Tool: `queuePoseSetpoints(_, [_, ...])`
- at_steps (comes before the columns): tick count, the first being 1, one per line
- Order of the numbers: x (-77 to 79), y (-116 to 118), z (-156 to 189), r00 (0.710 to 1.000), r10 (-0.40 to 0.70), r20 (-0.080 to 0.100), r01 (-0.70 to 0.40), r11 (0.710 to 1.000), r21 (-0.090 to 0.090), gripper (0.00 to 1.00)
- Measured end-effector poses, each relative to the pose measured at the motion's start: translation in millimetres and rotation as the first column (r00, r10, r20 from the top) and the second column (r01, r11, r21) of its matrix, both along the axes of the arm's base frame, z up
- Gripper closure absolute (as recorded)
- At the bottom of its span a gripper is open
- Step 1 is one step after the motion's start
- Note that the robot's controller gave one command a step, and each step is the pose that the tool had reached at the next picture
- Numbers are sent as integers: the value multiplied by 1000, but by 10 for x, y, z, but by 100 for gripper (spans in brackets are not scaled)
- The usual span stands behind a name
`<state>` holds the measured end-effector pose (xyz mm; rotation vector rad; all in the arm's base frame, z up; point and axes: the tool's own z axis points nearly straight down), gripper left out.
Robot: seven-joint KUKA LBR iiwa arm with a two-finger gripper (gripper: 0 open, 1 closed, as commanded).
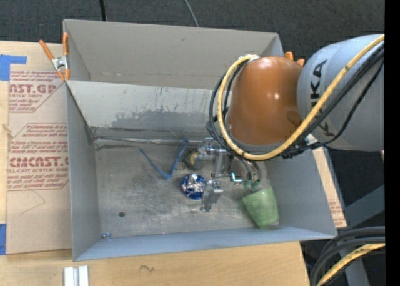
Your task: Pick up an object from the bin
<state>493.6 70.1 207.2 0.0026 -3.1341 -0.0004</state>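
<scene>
A: Well, where is the gripper (211,198) sitting at this moment?

B: It is hanging low over the floor of the bin (125,228), right of the middle, under the arm's orange cover (262,100). A small blue-and-white ball (192,186) is lying just beside it, on the side away from the arm. Whether the two are touching, I am not managing to tell.

A: And the jaws?

B: I am not able to tell how they are standing, because the metal parts are overlapping from this angle.

A: How are you expecting the ball to handle?

B: I am judging it light and fairly firm, not fragile. Being round on bare metal, it is likely wanting to roll away at a nudge. I am thinking a hold across its widest part, coming straight down, is the safest; any lower or higher and it is probably squirting out.

A: Is anything crowding it?

B: Not much. A green lump (260,207) is lying near the gripper's other side, towards the arm, and a thin blue strip (164,165) is lying near the ball, further from the arm. Neither is touching the ball.
</scene>
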Motion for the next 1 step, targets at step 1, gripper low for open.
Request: queuePoseSetpoints(1, [449,-118,-814,991,132,4,-132,991,0,0])
